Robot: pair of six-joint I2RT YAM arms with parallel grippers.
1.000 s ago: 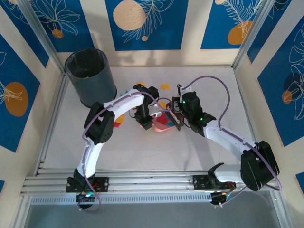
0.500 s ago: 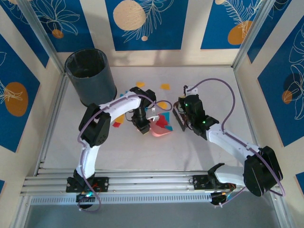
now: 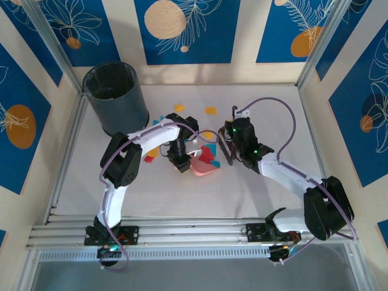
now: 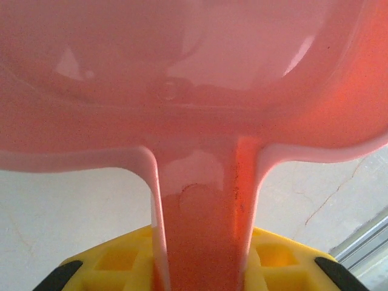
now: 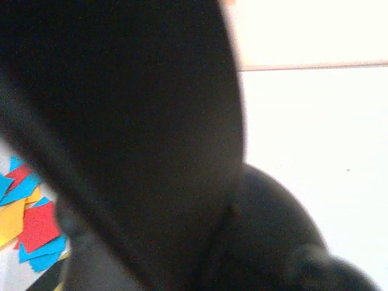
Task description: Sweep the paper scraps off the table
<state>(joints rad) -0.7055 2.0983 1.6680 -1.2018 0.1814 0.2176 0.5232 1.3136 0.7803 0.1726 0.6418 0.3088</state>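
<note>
The left gripper [image 3: 183, 163] grips the pink dustpan [image 3: 203, 169] by its handle. The right gripper [image 3: 229, 148] squeezes a dark brush [image 5: 151, 121]. Some paper scraps [image 3: 208, 153] lie between them.

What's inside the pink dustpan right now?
Red and teal paper scraps lie in the pink dustpan. From above, its handle end is covered by the left gripper.

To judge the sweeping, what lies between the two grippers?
In the top view, the pink dustpan, held by the left gripper, lies there with red and teal paper scraps at its mouth, next to the dark brush in the right gripper.
</note>
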